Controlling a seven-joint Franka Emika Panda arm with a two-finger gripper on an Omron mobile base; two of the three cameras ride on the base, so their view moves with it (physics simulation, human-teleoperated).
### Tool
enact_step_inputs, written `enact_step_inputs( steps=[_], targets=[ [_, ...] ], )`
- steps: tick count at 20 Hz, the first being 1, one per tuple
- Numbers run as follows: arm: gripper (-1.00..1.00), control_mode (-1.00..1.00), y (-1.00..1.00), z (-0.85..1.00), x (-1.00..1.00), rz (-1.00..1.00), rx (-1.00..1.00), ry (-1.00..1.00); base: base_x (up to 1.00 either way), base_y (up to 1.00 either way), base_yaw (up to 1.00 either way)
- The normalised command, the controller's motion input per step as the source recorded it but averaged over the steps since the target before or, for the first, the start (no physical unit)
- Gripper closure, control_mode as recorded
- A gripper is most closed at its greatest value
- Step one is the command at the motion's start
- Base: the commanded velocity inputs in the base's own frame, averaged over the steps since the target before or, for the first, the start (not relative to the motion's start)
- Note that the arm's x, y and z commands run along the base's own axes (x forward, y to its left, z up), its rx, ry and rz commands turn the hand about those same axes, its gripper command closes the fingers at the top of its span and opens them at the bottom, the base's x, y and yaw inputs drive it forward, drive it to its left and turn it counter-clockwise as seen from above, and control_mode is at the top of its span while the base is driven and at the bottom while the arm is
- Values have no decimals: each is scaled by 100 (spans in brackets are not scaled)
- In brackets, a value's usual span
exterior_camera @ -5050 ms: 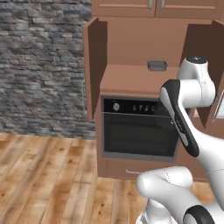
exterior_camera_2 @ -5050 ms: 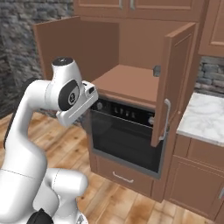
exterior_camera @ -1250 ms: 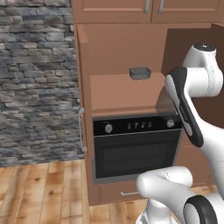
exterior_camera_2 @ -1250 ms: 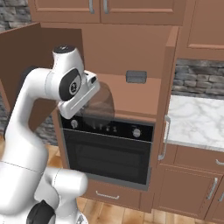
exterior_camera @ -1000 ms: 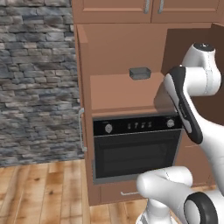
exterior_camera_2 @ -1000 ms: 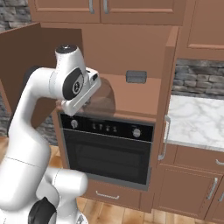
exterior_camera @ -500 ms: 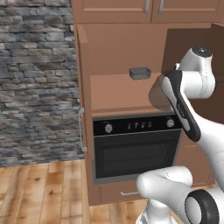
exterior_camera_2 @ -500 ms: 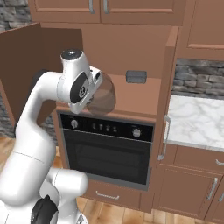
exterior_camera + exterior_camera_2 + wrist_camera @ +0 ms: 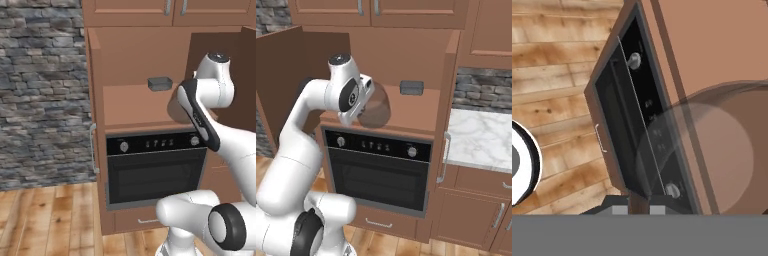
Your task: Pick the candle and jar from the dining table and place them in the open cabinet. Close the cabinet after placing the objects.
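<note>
The jar (image 9: 375,106), a stout translucent grey cylinder, hangs at the front edge of the open cabinet's (image 9: 421,107) shelf, just above the oven. My gripper (image 9: 367,109) is shut on the jar. In the hand view the jar (image 9: 712,155) shows as a big pale disc over the brown shelf, right of my fingertips (image 9: 622,210). From the left base view my own arm hides most of the jar (image 9: 175,107). The cabinet (image 9: 135,102) has both doors swung wide. The candle and the dining table are out of view.
A small grey block (image 9: 412,88) lies at the back of the shelf. The black oven (image 9: 156,170) sits under the shelf. The right cabinet door (image 9: 448,100) stands edge-on with a silver handle (image 9: 444,157). White marble counter (image 9: 483,140) to the right; stone wall (image 9: 42,95) left.
The base has stayed put. My arm has swung the hand and the jar a little closer to the cabinet shelf.
</note>
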Motion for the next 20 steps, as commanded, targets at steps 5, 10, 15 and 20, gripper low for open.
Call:
enact_step_inputs(
  steps=[5, 10, 15, 20],
  targets=[
    [100, -100, 0, 0, 36, 0, -7, 5, 0, 0, 0],
    [100, -100, 0, 0, 38, 0, -5, 1, 0, 0, 0],
    [100, -100, 0, -8, 43, 0, -3, 0, 0, 0, 0],
    [100, -100, 0, -10, 36, 0, -1, 0, 0, 0, 0]
  ],
)
